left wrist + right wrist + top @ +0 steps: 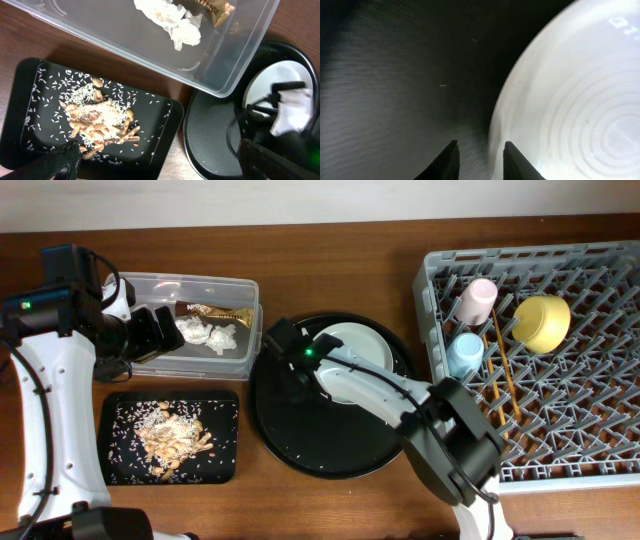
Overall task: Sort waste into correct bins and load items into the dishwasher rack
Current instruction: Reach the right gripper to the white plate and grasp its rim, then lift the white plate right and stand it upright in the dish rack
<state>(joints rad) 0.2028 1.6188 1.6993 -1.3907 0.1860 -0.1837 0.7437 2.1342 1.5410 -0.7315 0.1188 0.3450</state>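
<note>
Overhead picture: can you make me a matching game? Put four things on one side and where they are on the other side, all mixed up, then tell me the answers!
Things
1. pale plate
2. yellow bowl
3. white tissue
4. food scraps

Places
A. on the flat black tray
B. in the grey rack
C. on the round black tray
D. in the clear tub

Pairs: 1-C, 2-B, 3-D, 4-A.
</note>
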